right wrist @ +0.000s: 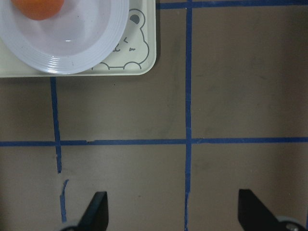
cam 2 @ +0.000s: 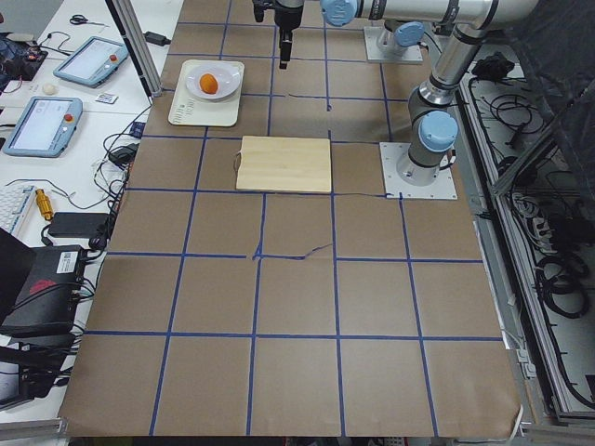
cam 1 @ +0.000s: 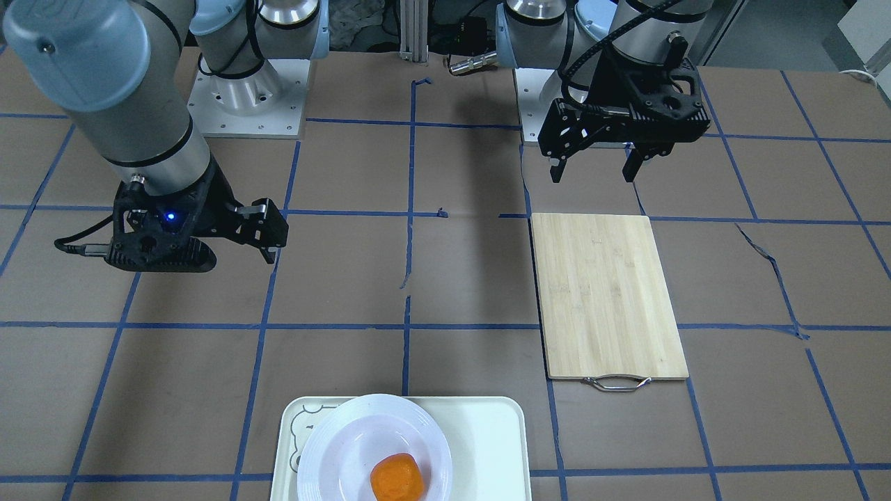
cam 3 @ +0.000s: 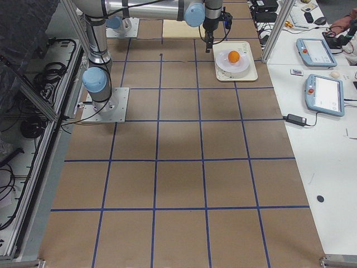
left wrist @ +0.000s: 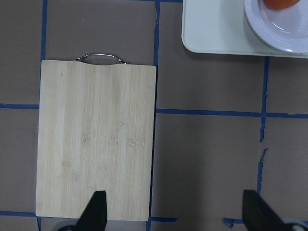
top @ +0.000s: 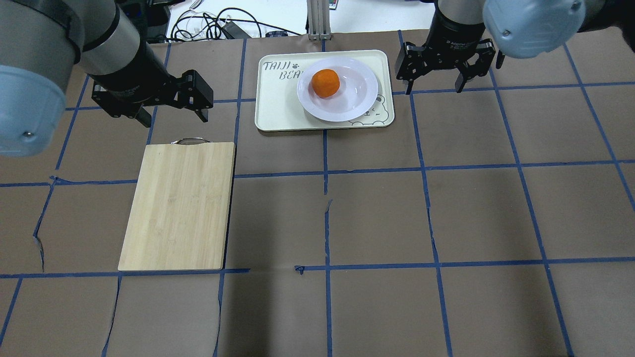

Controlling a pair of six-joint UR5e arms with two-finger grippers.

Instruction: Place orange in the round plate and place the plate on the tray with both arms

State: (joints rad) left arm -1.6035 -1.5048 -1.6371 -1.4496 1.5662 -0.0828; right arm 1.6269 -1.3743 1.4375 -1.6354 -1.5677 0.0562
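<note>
The orange [top: 325, 83] lies in the white round plate [top: 354, 101], a little off its centre. The plate rests on the mint-white tray [top: 278, 109] at the table's far edge, over the bear drawing. My left gripper [top: 174, 116] hangs open and empty to the tray's left, above the cutting board's handle end. My right gripper [top: 434, 89] hangs open and empty just right of the tray. The front view shows the orange [cam 1: 397, 479], plate [cam 1: 334, 445] and tray [cam 1: 487, 431], with both the left gripper [cam 1: 594, 174] and the right gripper [cam 1: 237, 254] well clear.
A bamboo cutting board [top: 178, 206] with a metal handle lies on the left half of the brown, blue-taped table. The left wrist view looks down on the board [left wrist: 96, 139] and a tray corner [left wrist: 211, 29]. Cables lie beyond the far edge.
</note>
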